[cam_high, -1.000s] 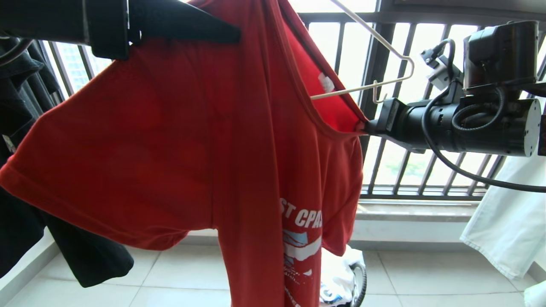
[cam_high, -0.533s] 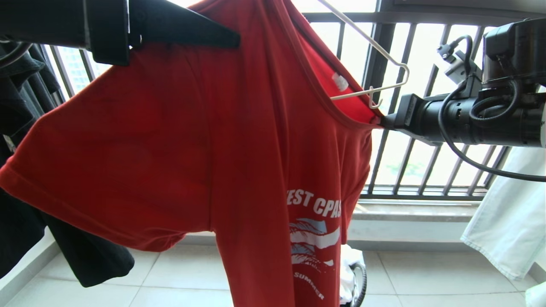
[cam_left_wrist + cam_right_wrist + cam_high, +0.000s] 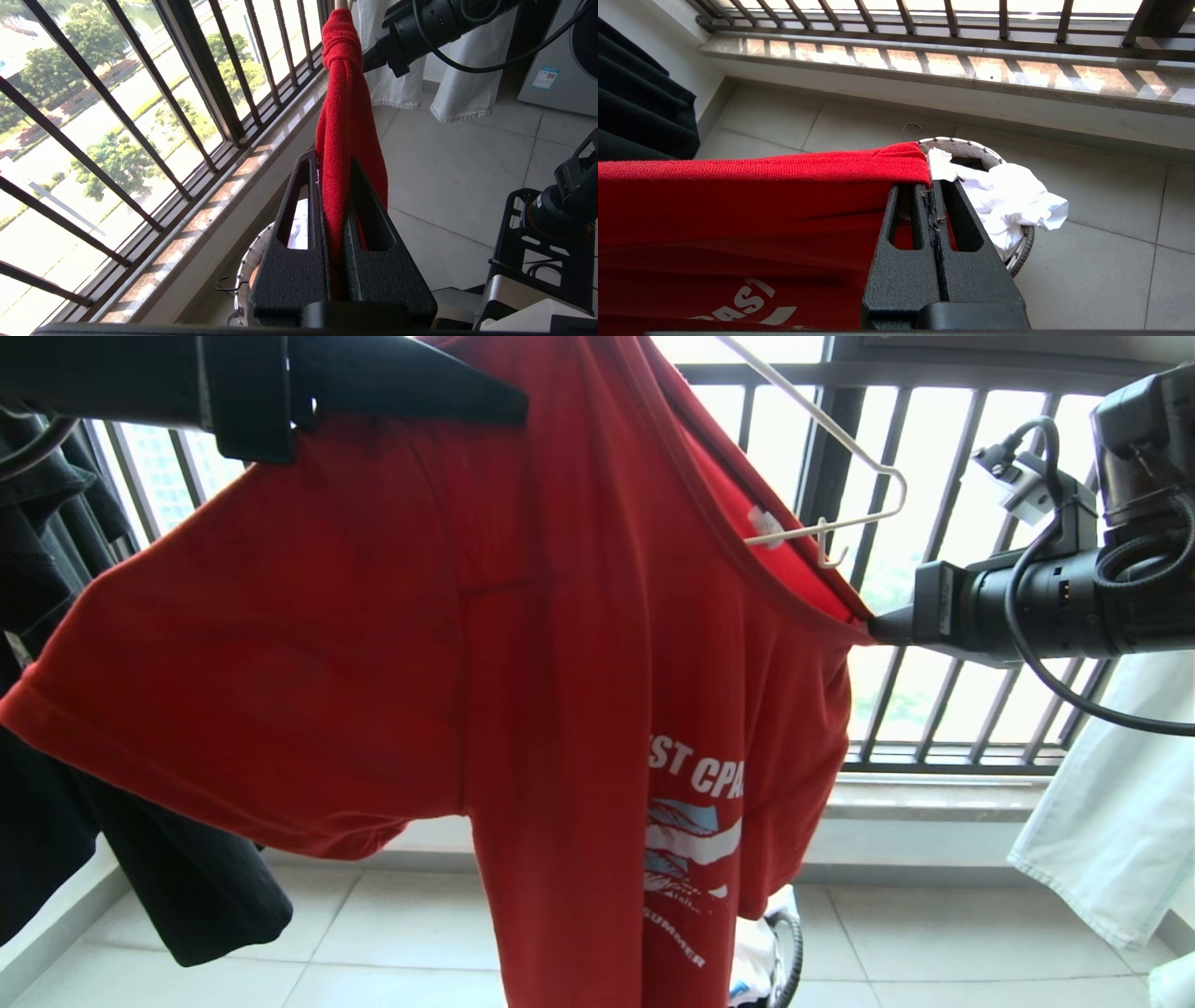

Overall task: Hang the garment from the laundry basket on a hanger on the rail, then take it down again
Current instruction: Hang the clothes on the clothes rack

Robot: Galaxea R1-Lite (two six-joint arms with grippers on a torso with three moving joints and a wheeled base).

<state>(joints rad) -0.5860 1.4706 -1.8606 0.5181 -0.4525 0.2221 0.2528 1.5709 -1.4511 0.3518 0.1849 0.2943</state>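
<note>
The shirt (image 3: 485, 644) fills the frame's centre, stretched between 2 clamped grippers: left gripper (image 3: 504, 409) at upper left pinching a fold, right gripper (image 3: 873, 627) at right centre pinching the collar. It looks light, limp and stretchy (hems grip best). The hanger (image 3: 822, 476) pokes from the neck. Since 1 second ago, the right gripper has drawn the collar rightward and lower.

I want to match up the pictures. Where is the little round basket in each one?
Head view: the small round white-rimmed laundry basket peeks out at the bottom, behind the red T-shirt.
Left wrist view: its rim shows low down, behind the left tool.
Right wrist view: middle, on the floor, holding white cloth.
Shared landmark: the dark barred window railing.
</note>
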